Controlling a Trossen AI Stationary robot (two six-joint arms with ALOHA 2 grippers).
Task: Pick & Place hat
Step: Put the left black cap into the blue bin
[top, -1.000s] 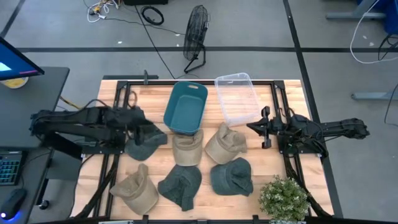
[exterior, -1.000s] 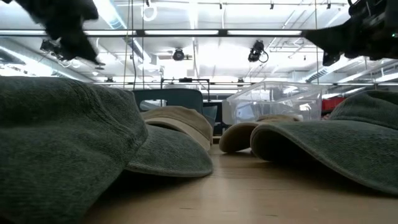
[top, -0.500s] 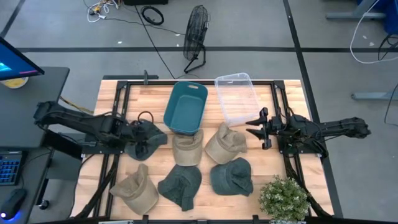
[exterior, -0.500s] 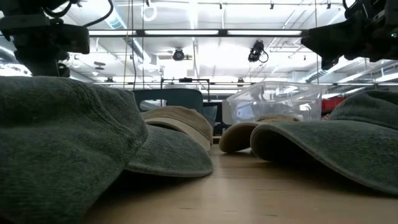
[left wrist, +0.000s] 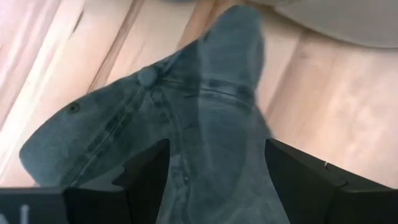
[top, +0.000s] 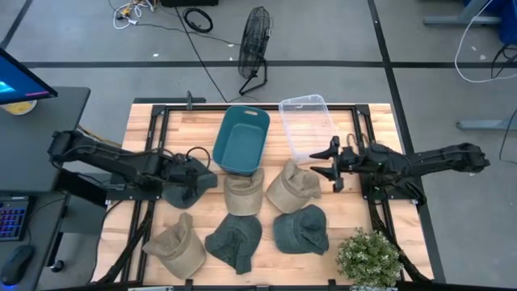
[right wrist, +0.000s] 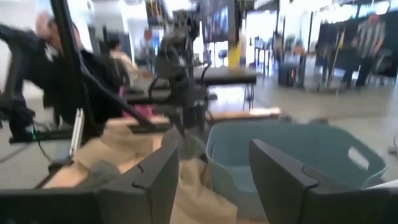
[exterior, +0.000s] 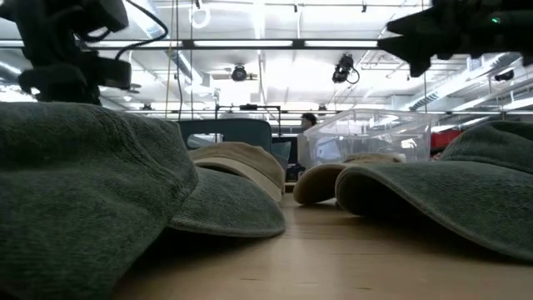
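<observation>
Several hats lie on the wooden table (top: 145,121), some green and some tan. My left gripper (top: 191,179) is open and hangs low over the green hat (top: 187,192) at the left of the far row. In the left wrist view its fingers (left wrist: 147,169) stand on either side of that hat's crown (left wrist: 205,112), near the top button (left wrist: 147,76). My right gripper (top: 326,164) is open, above the table, just right of a tan hat (top: 291,187). It holds nothing and points at the teal bin (right wrist: 292,149). My left gripper comes from above with its open fingers astride the green hat's crown (left wrist: 214,168), which lies flat on the table. Whether the fingers touch the cloth, I cannot tell.
A teal bin (top: 242,139) and a clear plastic bin (top: 307,128) stand side by side at the far edge. A potted plant (top: 367,257) stands at the near right corner. People move about in the room beyond the table (right wrist: 59,68).
My left gripper has gone down and toward the table's near edge, onto the green hat. My right gripper has opened and moved toward the table's left, closer to the tan hat. No hat has moved.
</observation>
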